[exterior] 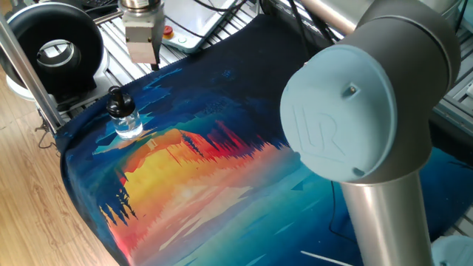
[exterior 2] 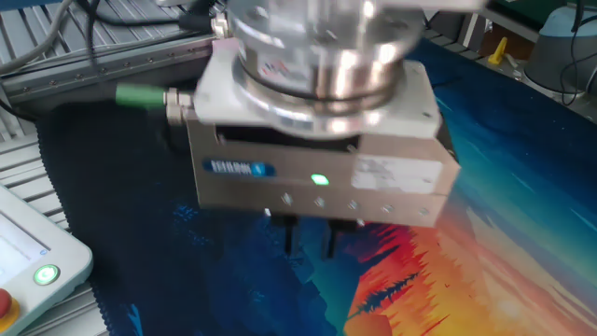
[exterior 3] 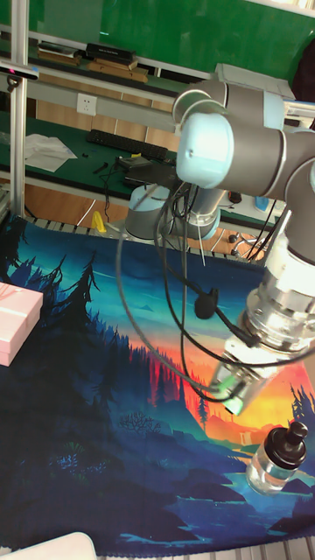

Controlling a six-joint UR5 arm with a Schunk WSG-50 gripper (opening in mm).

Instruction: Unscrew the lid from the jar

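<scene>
Claw (exterior 2: 308,238) is empty, raised clear of the cloth: two short dark fingers (exterior 2: 288,235) hang close together with a thin gap, nothing between them. Reads as nearly pressed together; blur stops me calling it tighter.

In one fixed view the claw (exterior: 153,59) sits at about 1 o'clock from the jar (exterior: 126,120), well apart and higher. No contact.

Step, my read: approach/regrasp. The lid (exterior: 117,101) is on the jar, so unscrewing isn't finished, or hasn't started; can't tell how loose it is.

Next move calls for: spread the fingers wider than the lid, centre over it, descend along the jar's axis, pinch the lid only, then twist. Nothing visibly restrains the jar, so it may spin with the lid.

Task thing: small clear glass jar, squat, rounded, upright on the painted cloth (exterior: 214,162), near its edge. Black knob-like lid on the neck. Tall fixed view agrees: lid (exterior 3: 286,443) on jar (exterior 3: 269,469), claw body at its 10 o'clock.
</scene>
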